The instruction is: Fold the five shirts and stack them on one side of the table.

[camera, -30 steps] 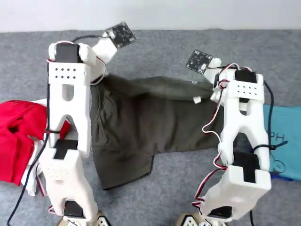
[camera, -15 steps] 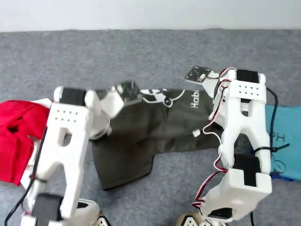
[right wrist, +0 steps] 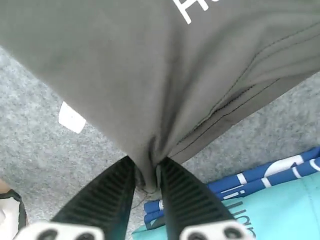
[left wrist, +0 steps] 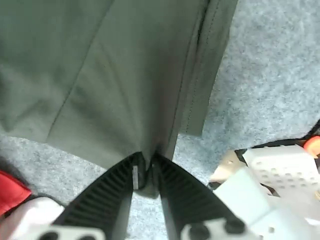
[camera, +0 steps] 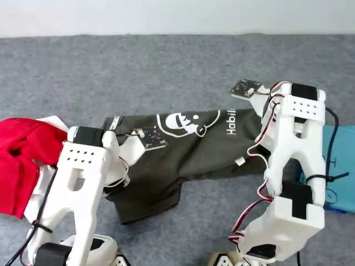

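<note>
Fabric of the olive shirt [left wrist: 100, 75] was clamped in our left gripper [left wrist: 146, 172], whose ribbed black fingers [left wrist: 112, 192] were pressed together on a fold at the garment's edge. Our right gripper [right wrist: 146, 175] was likewise closed tight on a bunched bit of the same cloth, near a stitched hem. A small white tag [right wrist: 71, 118] lay on the grey surface just beside that fold.

From above, we saw the olive shirt spread across the middle of the worktop [camera: 166, 66] between the left arm [camera: 77, 183] and the right arm [camera: 294, 144]. Its white printed figure and lettering faced up, and one sleeve lay out toward the near edge.

A crumpled red shirt [camera: 22, 160] sat beside the left arm, with a bit of white cloth [camera: 52, 121] showing at its far edge. A teal shirt [camera: 338, 166] lay flat beyond the right arm, and the right wrist view showed a blue-and-white striped piece [right wrist: 250, 185] touching it.

The worktop was covered in grey, felt-like carpet, mottled and slightly fuzzy. Along its far side ran a plain white wall [camera: 177, 16].
</note>
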### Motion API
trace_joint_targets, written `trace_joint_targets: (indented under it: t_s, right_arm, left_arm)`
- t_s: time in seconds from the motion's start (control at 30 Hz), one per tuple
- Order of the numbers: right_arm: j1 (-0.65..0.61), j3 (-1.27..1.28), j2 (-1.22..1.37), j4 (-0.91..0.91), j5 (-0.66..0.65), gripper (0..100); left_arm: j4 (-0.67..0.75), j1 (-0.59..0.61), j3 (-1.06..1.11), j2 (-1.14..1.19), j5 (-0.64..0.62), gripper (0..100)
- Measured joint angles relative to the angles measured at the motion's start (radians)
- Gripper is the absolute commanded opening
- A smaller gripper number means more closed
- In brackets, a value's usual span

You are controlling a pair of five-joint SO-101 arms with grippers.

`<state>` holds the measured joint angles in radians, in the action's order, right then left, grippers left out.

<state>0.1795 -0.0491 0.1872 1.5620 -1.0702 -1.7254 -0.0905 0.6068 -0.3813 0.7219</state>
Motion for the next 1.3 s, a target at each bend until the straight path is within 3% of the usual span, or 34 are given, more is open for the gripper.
trace_joint_targets:
  t_s: [0.23,0.57,0.83,1.13,1.3]
  right_arm:
    - [0.040,0.000,0.000,-0.006,-0.031,0.9]
    - [0.046,0.000,0.000,-0.006,-0.052,1.7]
    - [0.046,-0.002,0.000,0.046,-0.052,23.6]
    - [0.048,-0.238,0.000,0.184,-0.035,21.8]
    - [0.003,-0.258,0.032,0.100,0.106,5.0]
  left_arm:
    - [-0.002,-0.005,0.023,0.000,0.000,4]
    - [-0.002,-0.106,0.084,0.000,0.000,7]
    - [-0.002,-0.106,0.080,-0.012,-0.020,12]
    - [0.005,-0.106,-0.155,-0.012,-0.196,12]
    - [0.186,-0.083,-0.172,-0.012,-0.348,2]
